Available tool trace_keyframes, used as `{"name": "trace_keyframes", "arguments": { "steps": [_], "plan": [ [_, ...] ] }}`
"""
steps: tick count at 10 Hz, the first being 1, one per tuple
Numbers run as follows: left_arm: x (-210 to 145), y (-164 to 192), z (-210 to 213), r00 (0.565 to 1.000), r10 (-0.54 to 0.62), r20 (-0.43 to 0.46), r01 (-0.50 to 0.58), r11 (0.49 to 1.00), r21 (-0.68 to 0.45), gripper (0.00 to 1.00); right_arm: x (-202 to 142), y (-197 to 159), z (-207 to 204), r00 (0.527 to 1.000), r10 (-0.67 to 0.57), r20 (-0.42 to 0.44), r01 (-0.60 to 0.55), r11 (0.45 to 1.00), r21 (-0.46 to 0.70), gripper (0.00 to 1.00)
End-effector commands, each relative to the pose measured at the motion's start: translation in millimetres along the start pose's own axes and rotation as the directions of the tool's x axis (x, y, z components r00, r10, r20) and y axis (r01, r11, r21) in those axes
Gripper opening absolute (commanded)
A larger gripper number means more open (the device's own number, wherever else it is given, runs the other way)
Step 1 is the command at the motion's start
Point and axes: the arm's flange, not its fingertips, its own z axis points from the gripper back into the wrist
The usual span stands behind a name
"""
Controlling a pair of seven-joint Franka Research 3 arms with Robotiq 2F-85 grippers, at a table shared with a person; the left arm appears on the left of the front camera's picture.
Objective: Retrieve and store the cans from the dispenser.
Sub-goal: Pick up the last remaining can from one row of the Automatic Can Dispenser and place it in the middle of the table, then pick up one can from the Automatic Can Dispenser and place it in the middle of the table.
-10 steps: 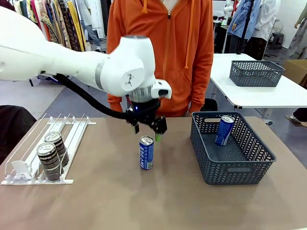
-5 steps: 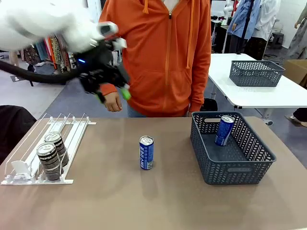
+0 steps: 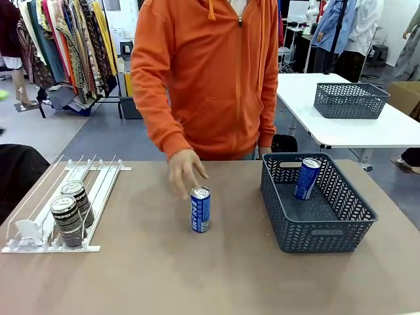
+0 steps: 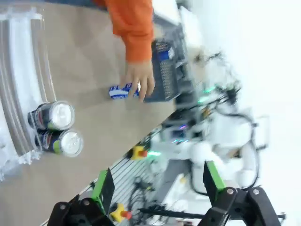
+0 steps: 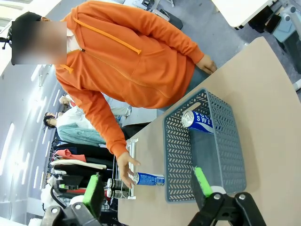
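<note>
can (image 3: 200, 209): upright, frame centre; person's hand (image 3: 184, 172) nearest, probably touching it
left fingers (image 4: 100, 186): spread, empty, far off
right fingers (image 5: 202, 181): spread, empty

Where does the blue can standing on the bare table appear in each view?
Front view: blue can upright at table centre, left of the mesh basket, just below the person's hand.
Left wrist view: blue can upper middle, sideways in the picture, by the hand; basket at its right.
Right wrist view: blue can lower middle, sideways, left of the basket.
Shared landmark: the basket.
</note>
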Motion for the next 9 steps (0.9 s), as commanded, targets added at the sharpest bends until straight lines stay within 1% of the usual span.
{"name": "trace_keyframes", "arguments": {
  "steps": [1, 2, 3, 4, 9],
  "plan": [
    [-10.3, 66.2, 24.8, 0.984, 0.117, 0.136, -0.080, 0.965, -0.249, 1.00, 2.0, 0.4, -2.4, 1.000, 0.023, 0.018, -0.023, 0.999, 0.034, 1.00],
    [-24.9, 94.5, 33.7, 0.972, 0.153, 0.181, -0.090, 0.945, -0.315, 1.00, 2.0, 0.4, -2.4, 1.000, 0.023, 0.018, -0.023, 0.999, 0.034, 1.00],
    [-28.4, 104.5, 36.5, 0.982, 0.137, 0.134, -0.091, 0.949, -0.302, 1.00, 2.0, 0.4, -2.4, 1.000, 0.023, 0.018, -0.023, 0.999, 0.034, 1.00],
    [-36.3, 86.7, 49.5, 0.978, 0.147, 0.149, -0.111, 0.968, -0.224, 1.00, 2.0, 0.4, -2.4, 1.000, 0.023, 0.018, -0.023, 0.999, 0.034, 1.00],
    [-36.3, 86.7, 49.5, 0.978, 0.147, 0.149, -0.111, 0.968, -0.224, 1.00, 2.0, 0.4, -2.4, 1.000, 0.023, 0.018, -0.023, 0.999, 0.034, 1.00]
  ]
}}
